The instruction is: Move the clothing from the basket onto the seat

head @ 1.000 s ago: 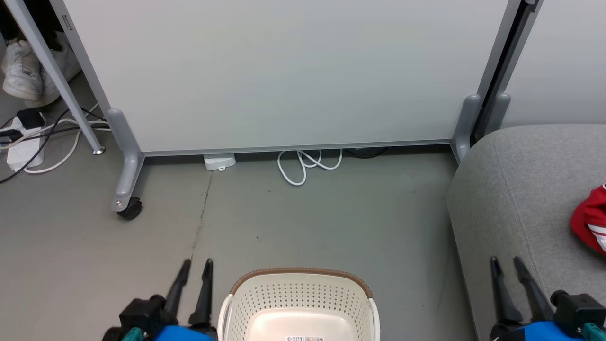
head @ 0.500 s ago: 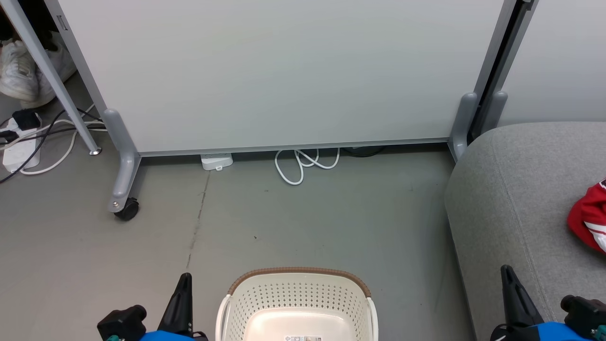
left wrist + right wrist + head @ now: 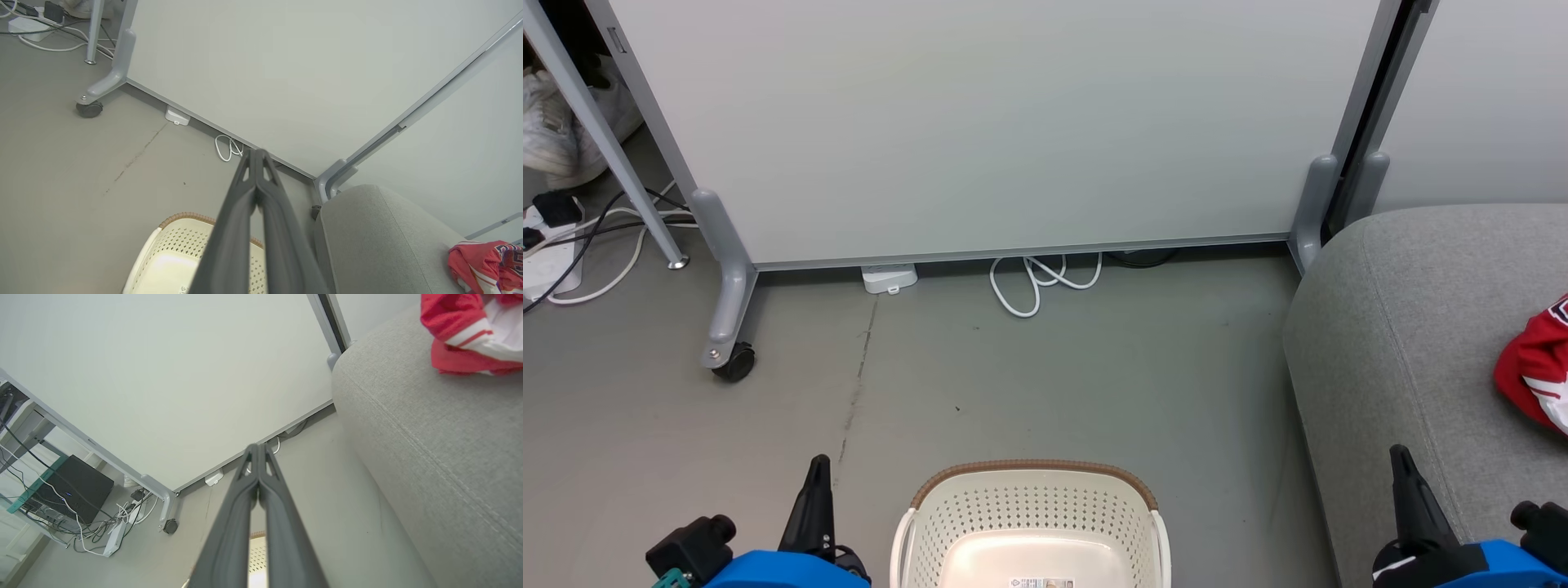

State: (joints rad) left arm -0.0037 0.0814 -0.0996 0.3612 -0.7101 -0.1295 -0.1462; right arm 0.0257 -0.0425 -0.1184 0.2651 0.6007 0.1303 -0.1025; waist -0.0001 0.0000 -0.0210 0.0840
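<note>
Clothing [image 3: 1534, 369] heaped on seat [image 3: 1405, 343], right of both jaws, left jaws together, right jaws together, basket [image 3: 1029, 505] between them

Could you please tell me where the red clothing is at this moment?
In the head view, the clothing lies on top of the grey seat at the far right edge, well to the right of the basket.
</note>
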